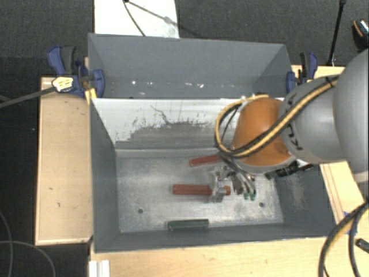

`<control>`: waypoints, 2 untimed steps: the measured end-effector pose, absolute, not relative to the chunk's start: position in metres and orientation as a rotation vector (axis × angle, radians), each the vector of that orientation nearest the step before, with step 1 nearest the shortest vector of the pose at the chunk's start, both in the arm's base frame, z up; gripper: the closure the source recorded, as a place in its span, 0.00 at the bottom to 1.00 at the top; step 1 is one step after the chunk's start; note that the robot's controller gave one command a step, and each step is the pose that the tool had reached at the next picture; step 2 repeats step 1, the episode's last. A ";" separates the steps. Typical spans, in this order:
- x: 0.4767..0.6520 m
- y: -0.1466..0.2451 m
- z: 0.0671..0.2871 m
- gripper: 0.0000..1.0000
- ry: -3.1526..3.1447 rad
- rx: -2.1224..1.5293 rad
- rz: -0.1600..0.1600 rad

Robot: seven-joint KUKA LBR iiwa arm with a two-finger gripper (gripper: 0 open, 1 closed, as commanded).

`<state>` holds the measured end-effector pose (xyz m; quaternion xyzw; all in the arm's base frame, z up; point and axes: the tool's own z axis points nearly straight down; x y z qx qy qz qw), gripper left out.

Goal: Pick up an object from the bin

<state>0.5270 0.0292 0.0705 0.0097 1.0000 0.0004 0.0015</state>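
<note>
The grey bin (pixel 104 172) has wide bare floor toward 9 o'clock, and its walls close in at 12 and 6. The end effector (pixel 221 190) sits low near the centre, at the 3 o'clock end of a red-brown bar (pixel 190 189). I cannot tell whether it is open or closed. Taken so near its end, the bar would likely tip or slip. A second reddish bar (pixel 203 161) just toward 12 o'clock could get nudged. A dark green bar (pixel 188 225) lies along the 6 o'clock wall, well apart.
</note>
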 end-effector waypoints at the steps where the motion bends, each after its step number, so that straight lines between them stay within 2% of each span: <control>1: 0.518 0.044 0.257 1.00 3.130 -0.015 0.002; 2: 0.518 0.044 0.257 1.00 3.130 -0.015 0.002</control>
